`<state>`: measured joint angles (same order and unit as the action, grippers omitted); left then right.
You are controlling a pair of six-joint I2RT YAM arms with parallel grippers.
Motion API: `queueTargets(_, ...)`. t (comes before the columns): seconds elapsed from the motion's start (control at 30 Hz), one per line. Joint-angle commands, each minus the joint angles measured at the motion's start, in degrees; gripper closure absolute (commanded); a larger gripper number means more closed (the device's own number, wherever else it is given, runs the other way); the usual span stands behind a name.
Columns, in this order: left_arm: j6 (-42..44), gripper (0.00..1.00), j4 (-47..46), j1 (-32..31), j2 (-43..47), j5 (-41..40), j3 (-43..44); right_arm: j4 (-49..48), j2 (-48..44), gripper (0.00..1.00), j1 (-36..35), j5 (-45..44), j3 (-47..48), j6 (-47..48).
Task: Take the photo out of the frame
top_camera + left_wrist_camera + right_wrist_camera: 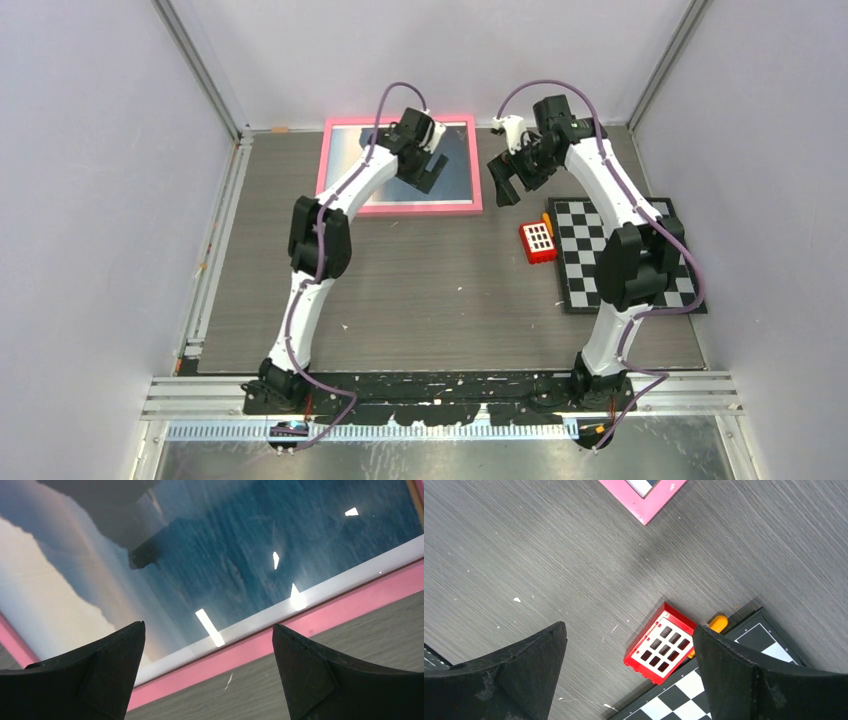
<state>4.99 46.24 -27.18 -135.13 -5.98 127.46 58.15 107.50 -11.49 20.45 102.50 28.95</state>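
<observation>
While left arm [318,240] hides part of photo [345,160], left tool [208,625] and right tool [629,626] gape wide, empty.

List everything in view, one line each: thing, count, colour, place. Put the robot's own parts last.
frame: 1, pink border, lying flat at the back of the table, just left of the middle.
photo: 1, blue water and pale sky, face up inside the frame.
checkerboard: 1, black and white, flat on the right side, partly under the right arm.
block: 1, red with a white grid face, at the checkerboard's left edge.
orange piece: 1, orange, mostly hidden behind the block.
table: 1, grey wood grain, under everything.
left arm: 1, white and black, reaching over the photo, jaws open.
right arm: 1, white and black, raised above the block, jaws open.
</observation>
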Motion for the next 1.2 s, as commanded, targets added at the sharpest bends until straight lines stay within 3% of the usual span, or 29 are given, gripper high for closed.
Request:
queueTargets(0.0,-1.31,0.0,-3.16,-1.36,-2.93,-3.6,5.63,-2.84,-4.16,0.0,1.53,2.39,-2.05,-6.7)
queueTargets(0.27,-1.58,0.0,-2.12,-3.92,-7.78,-1.52,8.26,-3.12,-5.36,0.0,4.21,4.11,-3.03,-10.44)
queueTargets(0.53,0.97,0.0,6.18,-5.59,-7.38,3.97,5.38,-3.14,-4.62,0.0,5.25,4.75,-2.13,-10.07)
queueTargets(0.87,9.76,0.0,10.56,-5.77,3.94,14.73,-13.64,-3.77,-2.81,0.0,5.77,6.32,-1.04,-10.46)
queueTargets(1.17,21.66,0.0,12.47,-5.69,17.66,16.91,-35.35,-3.0,-0.99,0.0,5.77,8.3,-0.29,-11.07)
